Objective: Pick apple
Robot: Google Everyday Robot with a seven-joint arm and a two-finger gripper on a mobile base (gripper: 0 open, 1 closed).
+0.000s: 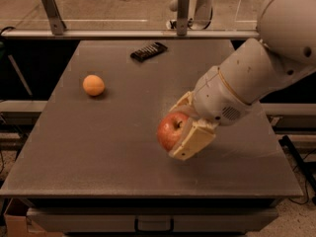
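Camera view looked down on a wide dark grey table (98, 147) that filled most of the scene, its front edge nearest and a drawer with a dark handle (154, 226) beneath that edge. Along the far edge ran a pale metal rail (123, 33) with two upright posts rising from it.

From the upper right corner a bulky white robot arm (256, 68) reached down and leftward over the right half of the table, narrowing to a rounded wrist with a small vent grille on its near side. At the end of the wrist sat the gripper (177, 132), near the middle of the table and a little toward the front right. Its two cream-coloured fingers (191, 141) were clamped on the apple (169, 131), one flat pad pressed against the fruit's near right side and the other against its far side, partly hidden behind it.

The apple was red with a paler patch around its stem dimple, which faced up and toward the wrist. It hung clear of the table.

A flat black handset (148, 51) lay at an angle near the far edge, well apart from the gripper. A small orange fruit (93, 85) sat alone on the left side of the table.
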